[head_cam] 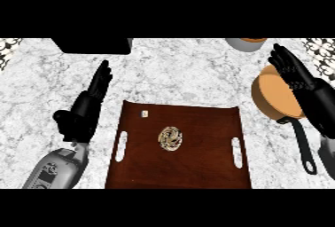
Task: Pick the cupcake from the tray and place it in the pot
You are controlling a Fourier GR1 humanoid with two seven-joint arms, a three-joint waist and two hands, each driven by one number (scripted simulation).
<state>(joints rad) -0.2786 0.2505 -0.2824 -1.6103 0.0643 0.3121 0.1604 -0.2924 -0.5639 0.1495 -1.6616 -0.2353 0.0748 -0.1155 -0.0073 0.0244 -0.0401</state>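
Right hand (pixel 297 77) released, fingers straight, poised over the copper pot (pixel 271 99) at the desk's right edge; it holds nothing. Left hand (pixel 85 111) also released, fingers extended, standing just left of the wooden tray (pixel 180 164), apart from it. Cupcake (pixel 171 138) sits near the tray's centre, seen from above, untouched. Tray lies between the two forearms, handle slots at either side, so either hand could reach in. Pot's black handle (pixel 303 148) points toward the robot, mouth open upward to receive the cupcake. Judgement: pick not yet begun; right hand is nearer the pot than the cupcake.
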